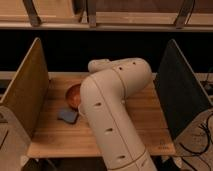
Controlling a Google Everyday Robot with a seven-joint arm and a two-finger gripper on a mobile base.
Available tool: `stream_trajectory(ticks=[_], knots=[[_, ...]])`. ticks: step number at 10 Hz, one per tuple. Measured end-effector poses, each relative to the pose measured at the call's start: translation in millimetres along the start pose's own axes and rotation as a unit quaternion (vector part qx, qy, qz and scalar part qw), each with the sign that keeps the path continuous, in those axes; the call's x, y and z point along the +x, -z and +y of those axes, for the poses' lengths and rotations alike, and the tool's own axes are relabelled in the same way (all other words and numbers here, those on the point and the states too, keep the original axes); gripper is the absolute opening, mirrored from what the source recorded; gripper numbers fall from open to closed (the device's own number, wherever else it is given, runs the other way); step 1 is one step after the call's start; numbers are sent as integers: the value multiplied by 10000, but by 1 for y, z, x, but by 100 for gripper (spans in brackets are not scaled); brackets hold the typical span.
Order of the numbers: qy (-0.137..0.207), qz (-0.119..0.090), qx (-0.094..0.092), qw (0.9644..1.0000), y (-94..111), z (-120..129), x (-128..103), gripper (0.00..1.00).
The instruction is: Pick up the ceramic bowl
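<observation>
The robot arm (112, 110) rises from the lower edge of the view and fills the middle of the scene. Its pale upper link bends at an elbow and points left, above the wooden table top (150, 117). The gripper is hidden behind this link, somewhere at the left-centre of the table. Its position relative to the bowl and its opening cannot be told. The ceramic bowl (73, 94) rests on the table at left-centre. It is orange-red and glossy, and only its left part shows, since the arm covers the rest. A flat blue-grey pad (68, 115) lies on the table just in front of the bowl, and whether the two touch cannot be told. A wooden side panel (27, 92) stands along the left edge of the table, and a dark side panel (182, 95) stands along the right edge. A wooden shelf rail (125, 21) runs across the top of the view. Dark cables (202, 137) hang outside the right panel.
</observation>
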Motion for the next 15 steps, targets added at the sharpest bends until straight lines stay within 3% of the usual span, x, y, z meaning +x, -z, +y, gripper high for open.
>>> stream_trajectory(ticks=[6, 8, 12, 15], knots=[[-84, -211, -351, 9991, -3, 9, -3, 5], [-41, -381, -287, 9989, 13, 7, -10, 0], [168, -840, 475, 9952, 79, -19, -25, 0], [253, -1096, 911, 9895, 117, -22, -26, 0]])
